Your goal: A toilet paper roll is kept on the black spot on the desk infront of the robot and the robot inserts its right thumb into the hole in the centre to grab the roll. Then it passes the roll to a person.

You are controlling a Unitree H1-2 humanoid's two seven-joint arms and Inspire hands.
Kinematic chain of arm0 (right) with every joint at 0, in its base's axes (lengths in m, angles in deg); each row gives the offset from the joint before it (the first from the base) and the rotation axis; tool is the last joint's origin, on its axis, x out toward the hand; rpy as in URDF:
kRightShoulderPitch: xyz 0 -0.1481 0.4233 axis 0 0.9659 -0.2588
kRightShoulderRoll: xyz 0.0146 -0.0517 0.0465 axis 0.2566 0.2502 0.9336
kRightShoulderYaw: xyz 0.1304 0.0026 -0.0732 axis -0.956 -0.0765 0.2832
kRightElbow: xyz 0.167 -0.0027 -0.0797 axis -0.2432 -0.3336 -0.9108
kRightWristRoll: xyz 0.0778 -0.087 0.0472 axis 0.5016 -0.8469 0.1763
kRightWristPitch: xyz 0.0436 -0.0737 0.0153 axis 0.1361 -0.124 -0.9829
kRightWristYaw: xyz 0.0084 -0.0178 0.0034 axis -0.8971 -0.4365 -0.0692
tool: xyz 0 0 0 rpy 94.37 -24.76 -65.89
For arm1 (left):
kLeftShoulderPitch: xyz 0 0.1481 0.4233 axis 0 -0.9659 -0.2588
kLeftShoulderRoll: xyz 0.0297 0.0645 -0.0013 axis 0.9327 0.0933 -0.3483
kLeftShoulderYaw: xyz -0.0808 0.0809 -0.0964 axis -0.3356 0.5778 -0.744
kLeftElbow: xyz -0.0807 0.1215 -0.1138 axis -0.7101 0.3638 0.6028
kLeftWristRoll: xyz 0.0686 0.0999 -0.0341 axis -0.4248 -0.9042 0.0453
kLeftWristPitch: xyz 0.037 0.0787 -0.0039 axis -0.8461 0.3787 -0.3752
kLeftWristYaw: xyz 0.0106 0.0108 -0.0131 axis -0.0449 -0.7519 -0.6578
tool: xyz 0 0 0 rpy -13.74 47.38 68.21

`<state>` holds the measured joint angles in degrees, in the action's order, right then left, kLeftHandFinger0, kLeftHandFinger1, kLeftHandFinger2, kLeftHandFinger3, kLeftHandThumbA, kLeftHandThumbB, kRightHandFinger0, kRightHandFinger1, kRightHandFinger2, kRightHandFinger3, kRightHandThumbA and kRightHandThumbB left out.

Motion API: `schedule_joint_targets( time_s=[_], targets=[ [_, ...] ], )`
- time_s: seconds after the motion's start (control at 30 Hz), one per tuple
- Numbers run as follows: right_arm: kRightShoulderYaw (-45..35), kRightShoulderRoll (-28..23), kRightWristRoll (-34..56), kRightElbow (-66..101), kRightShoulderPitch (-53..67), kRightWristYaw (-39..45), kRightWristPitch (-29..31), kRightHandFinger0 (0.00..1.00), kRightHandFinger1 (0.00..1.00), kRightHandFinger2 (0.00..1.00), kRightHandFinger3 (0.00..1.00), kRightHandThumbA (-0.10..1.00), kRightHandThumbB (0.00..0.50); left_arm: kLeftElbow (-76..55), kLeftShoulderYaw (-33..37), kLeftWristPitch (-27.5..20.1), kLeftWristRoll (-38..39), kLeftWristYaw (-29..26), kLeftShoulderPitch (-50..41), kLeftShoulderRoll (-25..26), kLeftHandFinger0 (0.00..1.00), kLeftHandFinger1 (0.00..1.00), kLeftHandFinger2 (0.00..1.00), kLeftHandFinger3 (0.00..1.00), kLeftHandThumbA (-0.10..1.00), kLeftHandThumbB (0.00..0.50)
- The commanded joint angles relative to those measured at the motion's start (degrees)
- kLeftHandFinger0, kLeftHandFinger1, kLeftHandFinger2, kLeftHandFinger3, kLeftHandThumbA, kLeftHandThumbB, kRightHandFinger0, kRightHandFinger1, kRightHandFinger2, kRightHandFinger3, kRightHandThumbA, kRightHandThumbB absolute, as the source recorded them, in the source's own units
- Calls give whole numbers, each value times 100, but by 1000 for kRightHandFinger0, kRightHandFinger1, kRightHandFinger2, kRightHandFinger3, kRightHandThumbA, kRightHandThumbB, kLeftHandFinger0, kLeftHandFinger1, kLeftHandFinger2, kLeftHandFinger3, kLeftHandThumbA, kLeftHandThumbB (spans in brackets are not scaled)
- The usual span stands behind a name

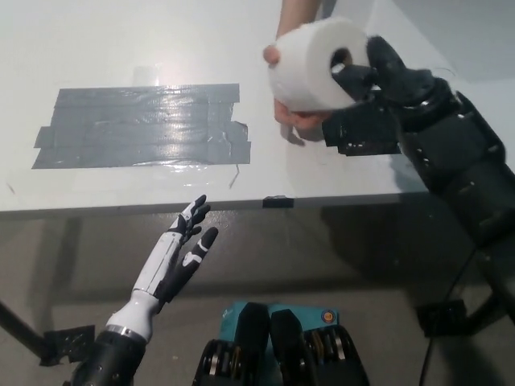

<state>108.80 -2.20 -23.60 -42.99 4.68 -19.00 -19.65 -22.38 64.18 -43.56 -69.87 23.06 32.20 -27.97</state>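
The white toilet paper roll [306, 68] is held up above the right part of the desk, its hole facing my black right hand [378, 80]. That hand's thumb reaches into the hole's lower edge and its fingers lie against the roll's end, so it is shut on the roll. A person's hand [294, 121] cups the roll from below and behind, fingers curled around it. My white left hand [173, 257] rests open below the desk's front edge at the lower left.
A patch of dark grey tape [141, 125] covers the left middle of the white desk [121, 32]. The desk's front edge [161, 205] runs across the picture. The person's forearm [298, 12] comes in from the top.
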Motion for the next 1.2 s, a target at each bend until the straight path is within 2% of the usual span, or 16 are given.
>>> schedule_joint_targets(
  time_s=[0.0,0.03,0.07,0.1,0.13,0.17,0.33,0.57,0.6,0.63,0.7,0.83,0.9,1.03,1.07,1.17],
  targets=[
    [113,181,-629,-63,-633,6,624,433,636,859,1000,145,309,-227,2,113,1,126,181,94,1000,1000,1000,1000,874,10],
    [76,155,-596,-27,-643,240,588,508,733,1000,1000,257,345,-238,-1,120,8,127,179,92,1000,1000,1000,1000,863,5],
    [52,151,-619,-34,-648,303,596,689,908,1000,1000,322,375,-241,-3,125,11,130,179,91,1000,1000,1000,1000,861,4],
    [73,109,-648,-12,-661,466,565,775,992,1000,1000,353,365,-237,-4,123,19,137,181,92,1000,1000,1000,1000,860,4],
    [135,56,-713,-23,-694,630,560,1000,1000,1000,1000,478,395,-231,-5,123,30,146,183,94,1000,1000,1000,1000,858,3],
    [214,-21,-819,-53,-755,871,555,1000,1000,1000,1000,541,430,-220,-11,136,42,159,193,100,1000,1000,1000,1000,856,3],
    [131,-271,-838,246,-767,1297,367,1000,1000,1000,1000,640,500,-223,-17,159,38,175,193,102,1000,1000,1000,1000,850,4],
    [-473,-1031,-581,1975,-295,1639,-95,1000,1000,1000,1000,761,499,-209,18,162,-19,205,186,122,1000,1000,1000,1000,847,19],
    [-569,-1143,-710,2303,-193,1429,-112,1000,1000,1000,1000,829,500,-234,29,194,-25,214,173,118,1000,1000,1000,1000,851,12],
    [-652,-1215,-799,2543,-114,1236,-129,1000,1000,1000,1000,834,500,-256,38,213,-21,226,157,115,1000,1000,1000,1000,851,10],
    [-1099,-1231,-633,2852,38,934,-12,1000,1000,1000,1000,773,500,-233,47,170,-6,227,148,107,1000,1000,1000,1000,848,1],
    [-1557,-1386,-1144,3648,278,109,136,1000,1000,1000,1000,980,500,-206,52,130,-4,200,130,93,1000,1000,1000,1000,843,10],
    [-1716,-1431,-1260,3992,370,-41,146,1000,1000,1000,1000,988,490,-188,49,116,7,195,145,87,1000,1000,1000,1000,834,3],
    [-2218,-1487,-1615,5366,879,-470,268,1000,1000,1000,1000,991,431,-143,24,74,68,194,157,82,1000,1000,1000,1000,822,0],
    [-2341,-1465,-1769,6186,1297,-512,277,1000,1000,1000,1000,1000,418,-142,18,87,67,190,139,87,1000,1000,1000,1000,821,4],
    [-2448,-1309,-1827,7557,2101,-371,321,1000,1000,1000,1000,1000,438,-125,15,93,57,180,128,87,1000,1000,1000,1000,829,13]
  ],
)
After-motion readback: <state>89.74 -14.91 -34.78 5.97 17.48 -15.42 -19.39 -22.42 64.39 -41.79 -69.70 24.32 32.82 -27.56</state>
